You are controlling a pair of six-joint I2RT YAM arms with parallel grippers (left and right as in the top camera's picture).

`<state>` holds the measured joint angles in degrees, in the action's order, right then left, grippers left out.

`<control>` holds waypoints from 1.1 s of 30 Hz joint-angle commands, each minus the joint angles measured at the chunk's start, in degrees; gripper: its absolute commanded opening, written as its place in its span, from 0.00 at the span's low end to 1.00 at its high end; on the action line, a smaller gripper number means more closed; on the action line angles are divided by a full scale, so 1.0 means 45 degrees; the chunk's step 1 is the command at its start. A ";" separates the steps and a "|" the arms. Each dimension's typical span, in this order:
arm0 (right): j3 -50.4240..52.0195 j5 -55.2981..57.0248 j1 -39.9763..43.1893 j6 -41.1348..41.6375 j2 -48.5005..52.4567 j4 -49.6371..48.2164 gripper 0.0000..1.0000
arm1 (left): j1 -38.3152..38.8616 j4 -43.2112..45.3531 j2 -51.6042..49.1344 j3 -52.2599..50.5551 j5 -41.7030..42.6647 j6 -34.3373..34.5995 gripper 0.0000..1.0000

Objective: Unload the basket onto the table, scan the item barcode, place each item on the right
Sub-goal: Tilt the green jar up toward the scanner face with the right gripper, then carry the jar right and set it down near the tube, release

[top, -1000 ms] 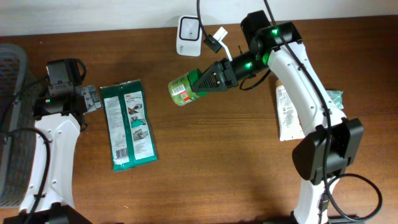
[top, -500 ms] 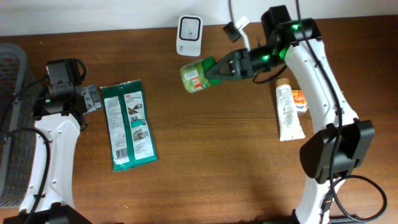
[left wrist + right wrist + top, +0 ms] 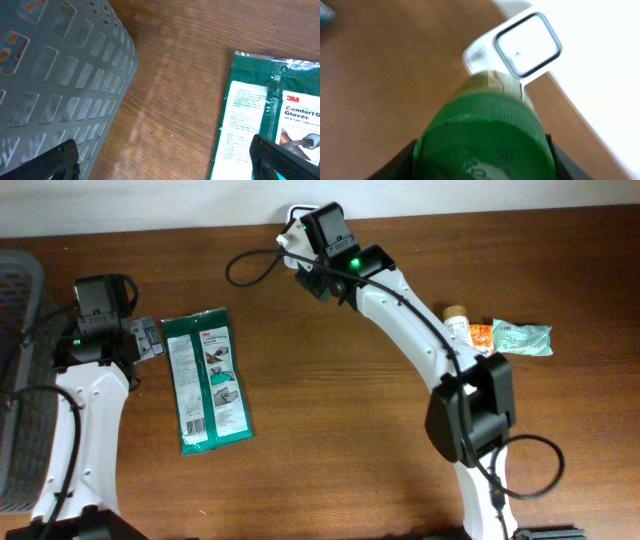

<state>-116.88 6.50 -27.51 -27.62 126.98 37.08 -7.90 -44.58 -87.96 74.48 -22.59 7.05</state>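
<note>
My right gripper (image 3: 482, 160) is shut on a green-capped bottle (image 3: 485, 140), one dark finger on each side of the cap. The bottle's far end points at the white scanner (image 3: 527, 45) with its dark-framed window, close in front of it. From overhead the right wrist (image 3: 325, 240) covers the bottle and most of the scanner (image 3: 291, 220) at the table's back edge. My left gripper (image 3: 150, 338) stands open at the left, its fingers (image 3: 56, 164) empty above bare wood between the basket and a green glove packet.
A grey plastic basket (image 3: 18, 380) (image 3: 50, 75) stands at the far left. The green glove packet (image 3: 207, 380) (image 3: 270, 115) lies beside the left gripper. A tube (image 3: 457, 320), an orange packet (image 3: 480, 335) and a pale green packet (image 3: 522, 338) lie at the right.
The right arm has swung left and back, carrying the bottle from mid-table up to the scanner. The left arm has not moved.
</note>
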 commanded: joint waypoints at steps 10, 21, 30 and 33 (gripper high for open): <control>-0.0253 0.1855 0.0306 -0.9015 0.1773 -0.6513 0.50 | -0.0044 -0.0010 0.0049 0.0102 -0.0175 -0.0112 0.99; -0.0253 0.1685 0.1122 -1.1482 0.2895 -0.9874 0.50 | -0.0044 -0.0010 0.0053 0.0102 -0.0175 -0.0112 0.99; -0.0253 0.1569 0.0670 -1.1482 0.2895 -0.9913 0.50 | -0.0044 -0.0010 0.0053 0.0102 -0.0175 -0.0112 0.99; -0.0253 0.1617 0.0675 -1.1482 0.2895 -0.9913 0.50 | -0.0044 -0.0010 0.0053 0.0102 -0.0175 -0.0112 0.99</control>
<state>-116.88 14.04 -24.14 -79.55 140.22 -6.61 -7.90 -44.73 -87.96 74.48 -22.59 7.05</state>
